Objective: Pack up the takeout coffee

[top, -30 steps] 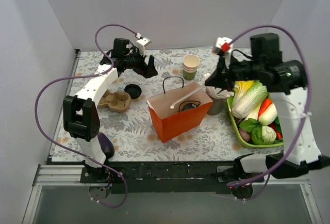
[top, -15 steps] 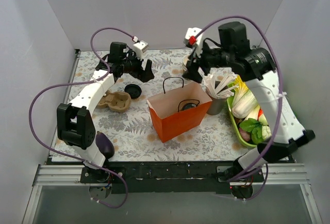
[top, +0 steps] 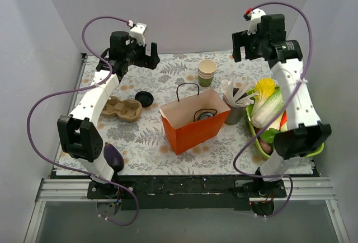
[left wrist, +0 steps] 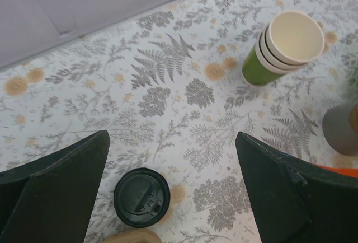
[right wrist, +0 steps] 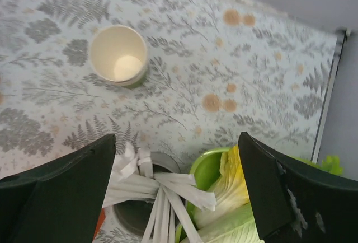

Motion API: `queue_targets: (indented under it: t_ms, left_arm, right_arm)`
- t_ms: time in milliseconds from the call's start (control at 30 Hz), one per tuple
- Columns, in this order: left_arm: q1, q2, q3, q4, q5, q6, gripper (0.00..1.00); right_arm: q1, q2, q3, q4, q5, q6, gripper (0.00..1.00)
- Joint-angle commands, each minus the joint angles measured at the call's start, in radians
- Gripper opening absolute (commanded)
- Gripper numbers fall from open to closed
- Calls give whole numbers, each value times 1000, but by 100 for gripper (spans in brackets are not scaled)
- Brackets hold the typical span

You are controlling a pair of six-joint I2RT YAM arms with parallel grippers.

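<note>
Orange bag (top: 190,132), fern-print tablecloth (top: 144,138)

Lab booth, plain white walls (top: 179,13)

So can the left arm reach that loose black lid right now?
Probably yes: the left gripper hangs open over the table, and the black lid lies uncovered beside the cup carrier, nothing between them.

Left arm (top: 95,94) stretches to the upper left of the top view, left gripper (top: 144,59) up high, jaws wide apart. Right arm (top: 296,97) reaches to the upper right, right gripper (top: 244,50) also high, jaws wide apart.
</note>
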Motion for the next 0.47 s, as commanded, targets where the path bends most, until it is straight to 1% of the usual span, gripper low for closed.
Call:
queue_targets:
  t_ms: [0,67,133,167,267,433]
  left_arm:
    - [20,-29,88,25,-135,-15,98]
    - [21,-33,108,28,-158,8,98]
    - [21,-41,92,55,-175,19,98]
    - [21,-44,81,63,-180,17,98]
    - [21,-39,62,61,-192,-9,98]
    - [21,-39,50,66,-197,-6,98]
  right_arm:
    - [-15,135,117,-90,260,131,98]
    - [-24,155,142,-81,281,131,98]
    - [-27,155,165,-47,261,131,98]
    - [-27,156,180,-42,244,162,98]
    - [-26,175,254,-30,216,185,98]
    - [-29,189,320,8,280,165,98]
